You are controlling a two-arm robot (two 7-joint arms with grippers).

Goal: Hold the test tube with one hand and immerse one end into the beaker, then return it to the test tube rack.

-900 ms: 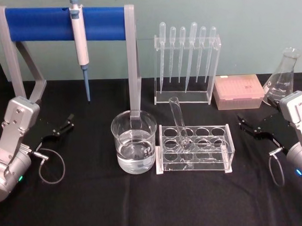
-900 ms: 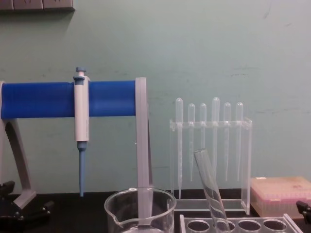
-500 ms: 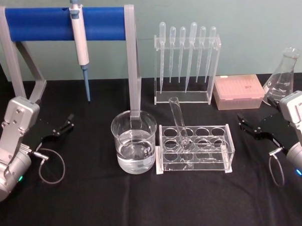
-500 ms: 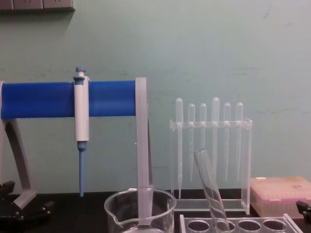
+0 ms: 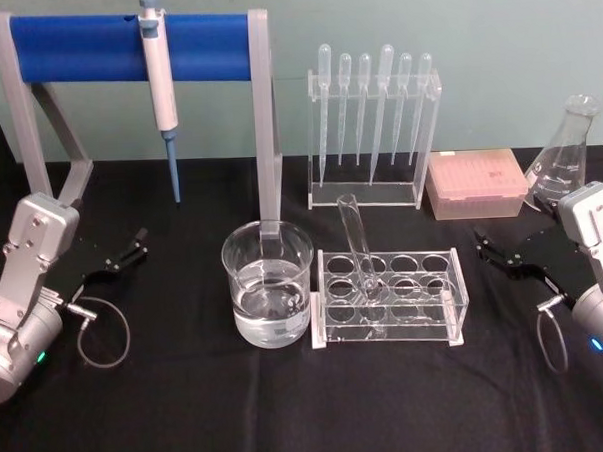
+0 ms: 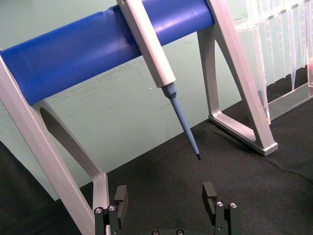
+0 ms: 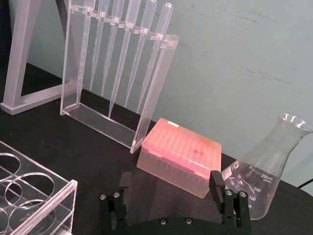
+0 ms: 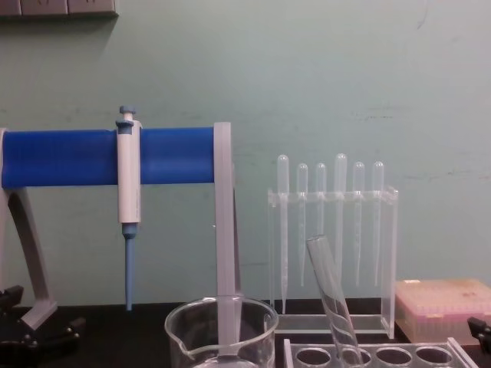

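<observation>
Leaning in its rack [image 5: 448,315], the test tube [image 5: 355,231] stands well to the left of the right tool [image 5: 486,249], the beaker [image 5: 236,281] farther that way. Right and left tool [image 5: 124,253] both hang released, empty; grasping, dipping and returning seemingly all remain.

you've got one test tube [image 5: 356,234], one beaker [image 5: 267,263] and one test tube rack [image 5: 387,254] on the one worktop [image 5: 189,411]. count six pipettes [image 5: 366,103], all in a single clear pipette stand [image 5: 365,198]. there's one pipettor [image 5: 159,82] and one blue-barred stand [image 5: 84,47]. add one pink tip box [image 5: 477,181] and one conical flask [image 5: 564,159]. two claws: one left claw [image 5: 132,248], one right claw [image 5: 488,250]
</observation>
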